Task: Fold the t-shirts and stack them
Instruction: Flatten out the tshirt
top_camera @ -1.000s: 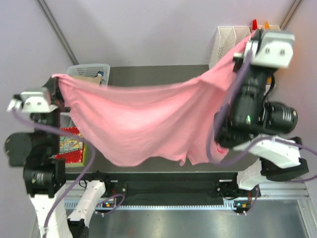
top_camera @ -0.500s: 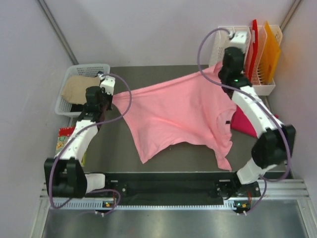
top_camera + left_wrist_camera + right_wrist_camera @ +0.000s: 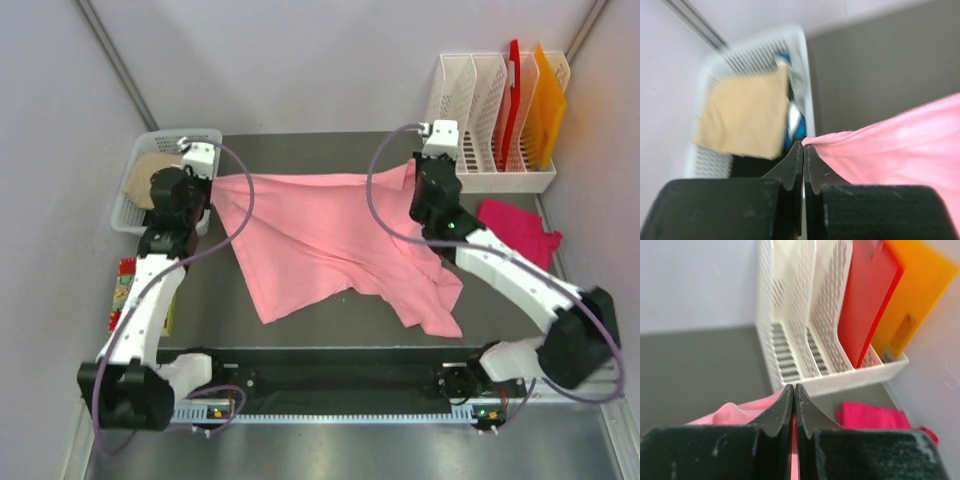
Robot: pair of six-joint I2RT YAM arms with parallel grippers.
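The salmon-pink t-shirt [image 3: 330, 240] hangs spread over the middle of the table, its far edge stretched between my two grippers. My left gripper [image 3: 212, 182] is shut on its far left corner beside the basket; in the left wrist view the gripper [image 3: 803, 146] pinches the pink cloth [image 3: 900, 150]. My right gripper [image 3: 418, 172] is shut on its far right corner; in the right wrist view the gripper [image 3: 794, 389] has pink cloth [image 3: 735, 412] between the jaws. The magenta t-shirt [image 3: 518, 230] lies folded at the right, also in the right wrist view [image 3: 875, 416].
A white basket [image 3: 150, 145] with a tan cloth [image 3: 148, 172] stands at the far left. A white file rack [image 3: 480, 100] holds a red board [image 3: 513, 95] and an orange board [image 3: 545, 100] at the far right. A small red-edged patterned piece [image 3: 122, 290] lies at the left edge.
Both arms have come down and forward from high up, lowering the salmon-pink t-shirt from hanging in the air to hanging lower over the table, its far edge pulled straight.
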